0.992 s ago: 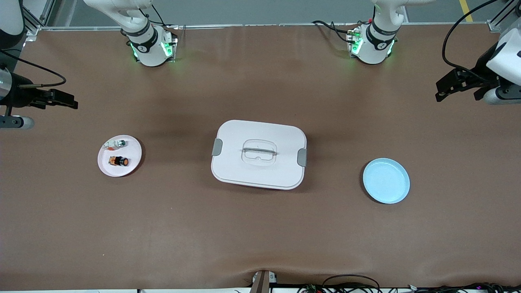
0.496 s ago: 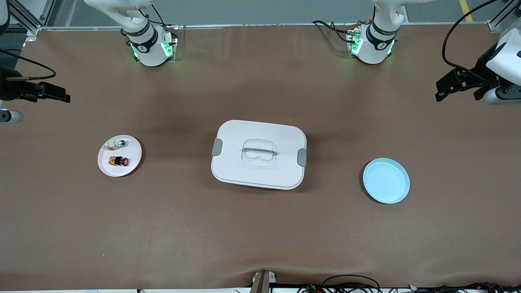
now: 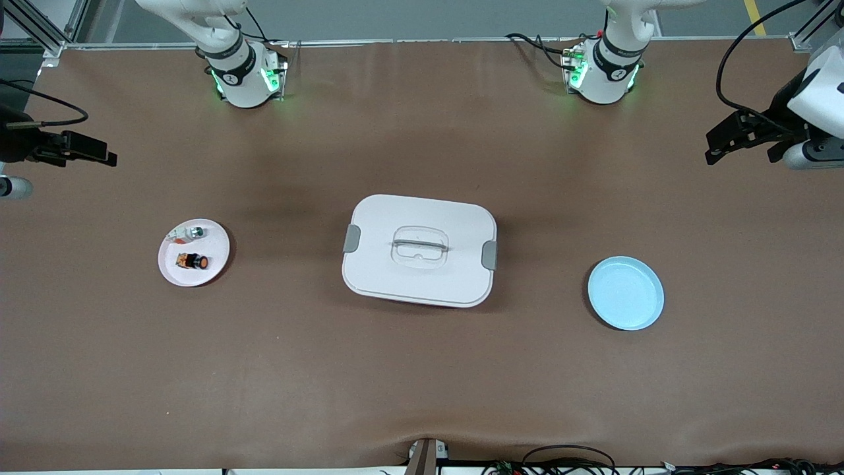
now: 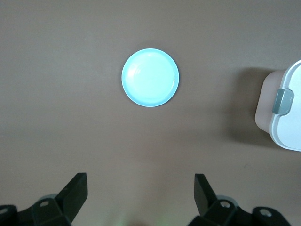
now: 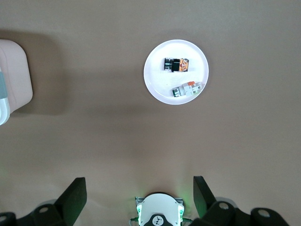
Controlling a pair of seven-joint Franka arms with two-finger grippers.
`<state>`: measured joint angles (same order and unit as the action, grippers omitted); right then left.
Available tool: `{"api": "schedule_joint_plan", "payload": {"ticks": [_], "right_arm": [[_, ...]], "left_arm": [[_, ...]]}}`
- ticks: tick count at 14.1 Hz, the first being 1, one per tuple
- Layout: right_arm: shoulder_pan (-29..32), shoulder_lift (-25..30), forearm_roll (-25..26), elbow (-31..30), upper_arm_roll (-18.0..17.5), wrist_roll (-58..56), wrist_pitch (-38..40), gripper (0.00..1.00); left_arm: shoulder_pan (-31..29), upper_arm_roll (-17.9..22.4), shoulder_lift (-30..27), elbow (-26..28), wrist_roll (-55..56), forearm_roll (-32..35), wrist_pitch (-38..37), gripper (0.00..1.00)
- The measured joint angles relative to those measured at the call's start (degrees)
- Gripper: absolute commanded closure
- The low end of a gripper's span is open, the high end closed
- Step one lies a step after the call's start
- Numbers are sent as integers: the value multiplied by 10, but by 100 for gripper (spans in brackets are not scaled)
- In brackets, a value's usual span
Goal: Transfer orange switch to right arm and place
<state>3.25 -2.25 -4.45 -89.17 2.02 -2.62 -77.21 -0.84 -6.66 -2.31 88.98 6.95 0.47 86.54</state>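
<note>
The orange switch (image 3: 192, 262) lies on its side on a small white plate (image 3: 212, 268) toward the right arm's end of the table. The right wrist view looks down on the switch (image 5: 176, 64) and its plate (image 5: 157, 77) from high up. My right gripper (image 3: 99, 153) hangs open and empty over the table's edge at the right arm's end, well apart from the plate; the same gripper (image 5: 138, 193) frames that view. My left gripper (image 3: 712, 148) waits open and empty over the left arm's end, its tips (image 4: 141, 190) wide apart.
A small white-and-silver part (image 3: 192, 232) shares the white plate. A white lidded box (image 3: 419, 251) with grey clasps sits mid-table. A light blue plate (image 3: 626, 293) lies toward the left arm's end. The arm bases (image 3: 241, 76) stand along the table's edge farthest from the front camera.
My right gripper has drawn back toward the right arm's end of the table, farther from the white plate. The left arm and all objects have stayed put.
</note>
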Motion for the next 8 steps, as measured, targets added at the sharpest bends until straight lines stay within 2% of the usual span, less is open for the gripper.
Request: {"api": "schedule_joint_plan", "payload": {"ticks": [3, 5, 8], "right_arm": [[-2, 0, 6, 1, -3, 0, -1, 0], [-22, 0, 37, 3, -5, 0, -6, 0], [-47, 0, 45, 5, -6, 7, -17, 0]], "left_arm": [[0, 0, 0, 0, 0, 0, 1, 0], [0, 0, 0, 0, 0, 0, 3, 0], [-1, 0, 0, 0, 0, 0, 5, 0]]}}
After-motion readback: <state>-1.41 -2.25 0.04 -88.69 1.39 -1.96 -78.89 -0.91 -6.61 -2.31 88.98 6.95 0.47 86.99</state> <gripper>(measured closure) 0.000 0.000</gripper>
